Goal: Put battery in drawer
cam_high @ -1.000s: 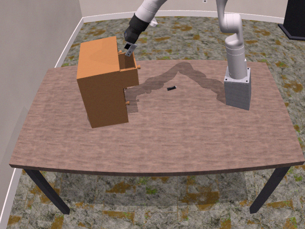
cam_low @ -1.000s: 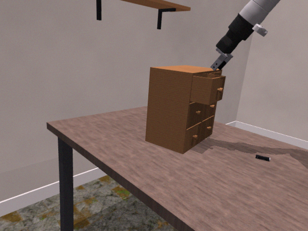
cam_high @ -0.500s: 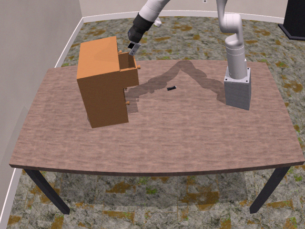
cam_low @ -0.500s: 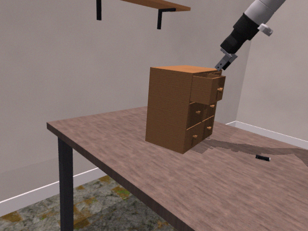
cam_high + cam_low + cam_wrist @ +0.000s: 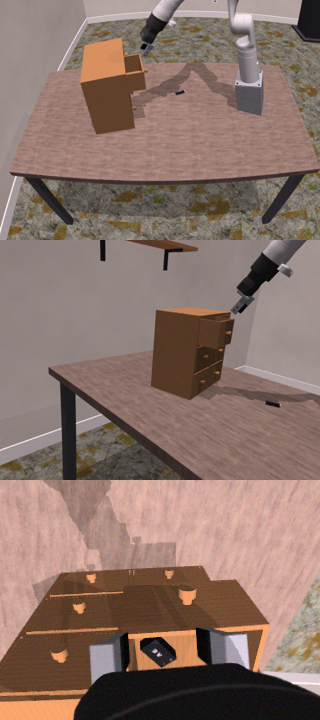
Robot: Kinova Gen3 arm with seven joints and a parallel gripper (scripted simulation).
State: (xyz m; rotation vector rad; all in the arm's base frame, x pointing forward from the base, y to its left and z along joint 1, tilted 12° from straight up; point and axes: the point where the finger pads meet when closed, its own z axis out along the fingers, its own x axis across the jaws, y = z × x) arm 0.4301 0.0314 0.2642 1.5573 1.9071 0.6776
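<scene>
I am hovering my gripper [image 5: 163, 644], jaws spread wide and holding nothing, above the pulled-out top-left drawer [image 5: 260, 630]; the nine-volt battery [image 5: 158, 651] is lying inside, below and between the jaws.

Top cam high, exterior side-low, wrist downward; all on chest [image 5: 108, 85].

One small chest [image 5: 108, 85] stands on the table [image 5: 180, 144] with six drawers – one pulled out [image 5: 134, 67], five pushed in. One nine-volt battery [image 5: 157, 651] lies inside the open drawer. One small dark cylinder [image 5: 180, 92] lies on the table – one arm pedestal [image 5: 249, 99] too
</scene>
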